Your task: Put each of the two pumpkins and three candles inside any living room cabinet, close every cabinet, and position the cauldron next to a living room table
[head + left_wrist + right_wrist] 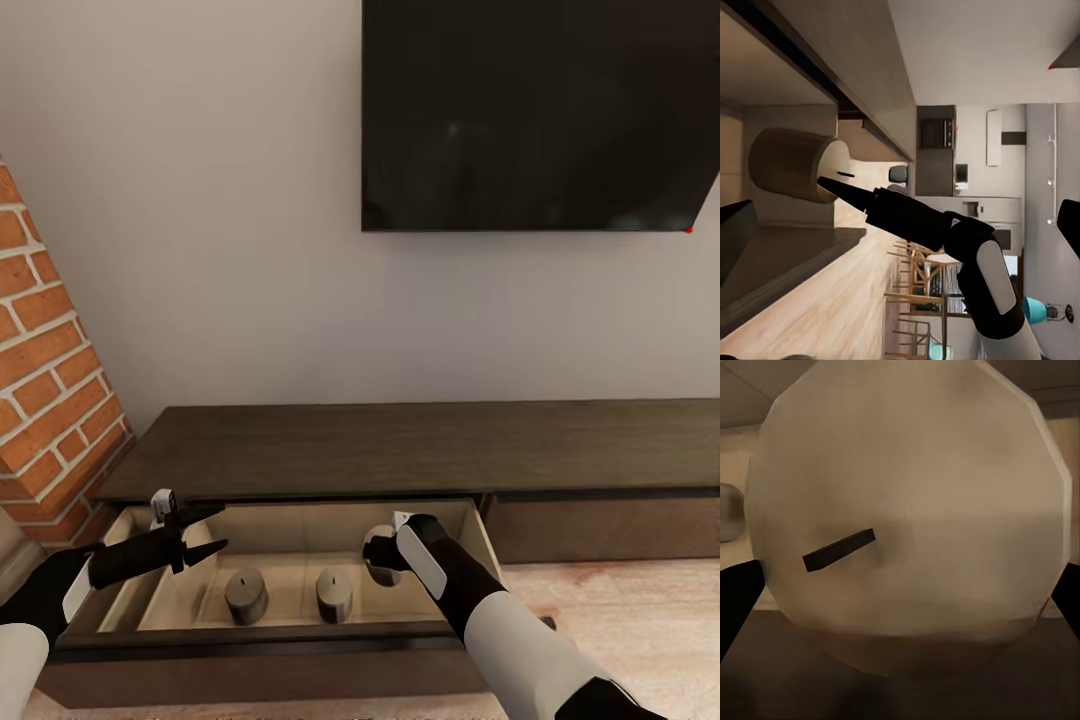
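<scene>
Right end effector (383, 549) clamped on third candle (907, 521) over the open cabinet (300, 585) drawer, right of two candles (246, 595) inside. Lower clear of them, then release. Left end effector (195, 535) apart, empty.

Three candles (246, 596) show: two stand side by side on the floor of the open drawer (300, 640), and a third (381, 553) sits between the fingers of the right gripper (383, 551). There is one cabinet (420, 450), with one drawer pulled out. Two grippers are over the drawer, the left gripper (205, 530) and the right. One dark screen (540, 115) hangs on the wall.
</scene>
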Controlling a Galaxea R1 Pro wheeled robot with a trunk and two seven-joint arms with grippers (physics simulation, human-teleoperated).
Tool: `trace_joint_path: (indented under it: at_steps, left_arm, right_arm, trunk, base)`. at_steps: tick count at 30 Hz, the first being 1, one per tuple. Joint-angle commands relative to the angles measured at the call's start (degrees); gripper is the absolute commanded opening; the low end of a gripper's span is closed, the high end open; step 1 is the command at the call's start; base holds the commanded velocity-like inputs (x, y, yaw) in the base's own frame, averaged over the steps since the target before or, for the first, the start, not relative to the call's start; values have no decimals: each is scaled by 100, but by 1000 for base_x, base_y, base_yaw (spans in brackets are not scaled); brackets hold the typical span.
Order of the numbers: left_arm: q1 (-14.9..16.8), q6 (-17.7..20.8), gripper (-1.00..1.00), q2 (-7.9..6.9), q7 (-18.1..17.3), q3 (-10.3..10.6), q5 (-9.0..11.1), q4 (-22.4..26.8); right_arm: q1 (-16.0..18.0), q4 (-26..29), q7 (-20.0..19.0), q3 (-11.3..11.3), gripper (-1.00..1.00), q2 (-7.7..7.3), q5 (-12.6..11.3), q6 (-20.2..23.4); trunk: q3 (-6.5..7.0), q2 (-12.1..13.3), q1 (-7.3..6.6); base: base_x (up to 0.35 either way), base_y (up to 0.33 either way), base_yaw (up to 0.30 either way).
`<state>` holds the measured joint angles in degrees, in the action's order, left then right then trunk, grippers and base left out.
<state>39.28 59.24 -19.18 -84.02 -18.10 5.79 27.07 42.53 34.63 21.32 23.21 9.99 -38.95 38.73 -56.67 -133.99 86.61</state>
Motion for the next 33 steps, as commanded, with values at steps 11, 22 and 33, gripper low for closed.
trace_joint_path:
  at_steps: [11, 22, 33]
  left_arm:
    - [0, 0, 100, 2, 0, -1, 1, 0]
    - [0, 0, 100, -3, -6, -1, 4, 0]
    - [0, 16, 100, -7, -25, -6, 9, 0]
  right_arm:
    - [1, -17, -5, 0, -100, 0, -8, -361]
    - [8, -18, 38, -9, 100, 0, -53, -191]
    - [9, -18, 25, -34, 100, 0, -68, -135]
  trunk:
    - [-197, -443, 242]
    - [-304, -683, 374]
    - [-197, -443, 242]
  base:
    - [0, 0, -1]
    - [0, 0, 0]
    - [0, 0, 0]
